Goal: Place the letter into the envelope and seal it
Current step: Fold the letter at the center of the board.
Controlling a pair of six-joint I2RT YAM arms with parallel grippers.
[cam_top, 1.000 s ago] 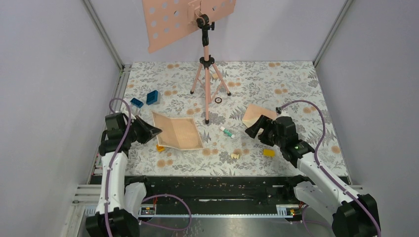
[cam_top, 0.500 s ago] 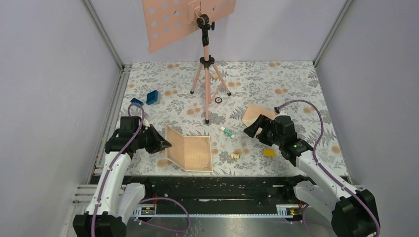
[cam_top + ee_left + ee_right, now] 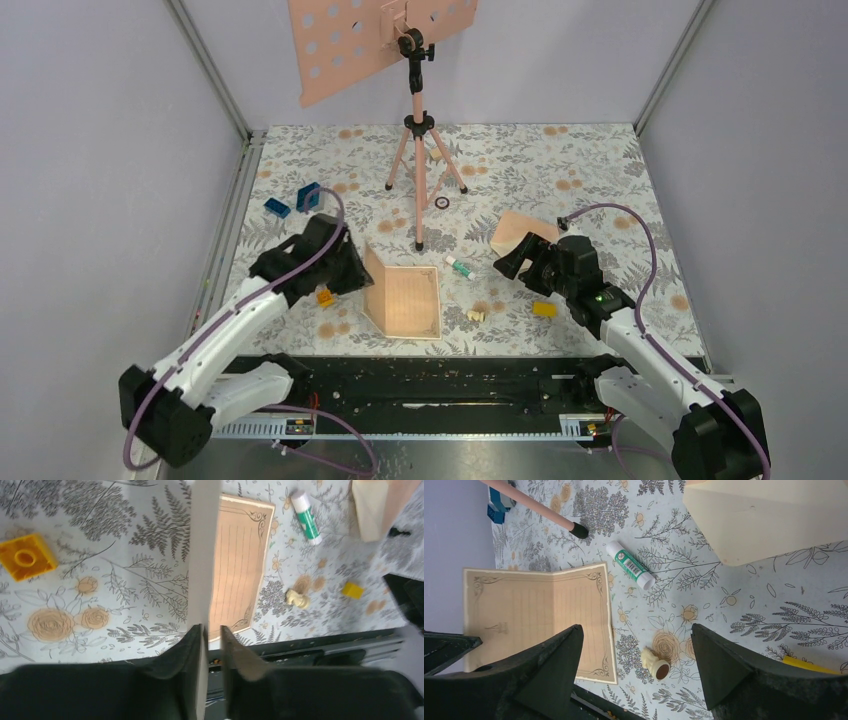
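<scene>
The letter (image 3: 412,302) lies near the front middle of the table, tan lined face up, with its left half raised along a centre fold. My left gripper (image 3: 355,275) is slightly open around that raised half. In the left wrist view the cream back (image 3: 202,555) runs edge-on between my fingers (image 3: 197,645), and the tan face (image 3: 240,565) lies beyond. The peach envelope (image 3: 520,230) lies to the right, partly hidden by my right gripper (image 3: 515,262). That gripper is open and empty above the table, with the letter (image 3: 534,615) to its left and the envelope (image 3: 774,515) ahead.
A green-and-white glue stick (image 3: 458,266) lies between letter and envelope. A cream piece (image 3: 476,316), a yellow block (image 3: 544,309) and a yellow brick (image 3: 325,297) lie nearby. Blue blocks (image 3: 308,196) sit at the back left. A pink tripod stand (image 3: 418,170) holds a perforated plate (image 3: 350,45).
My left gripper has swung right and away from the base with the letter's left half, which now stands up over the right half. The letter has slid right. The right arm has barely moved.
</scene>
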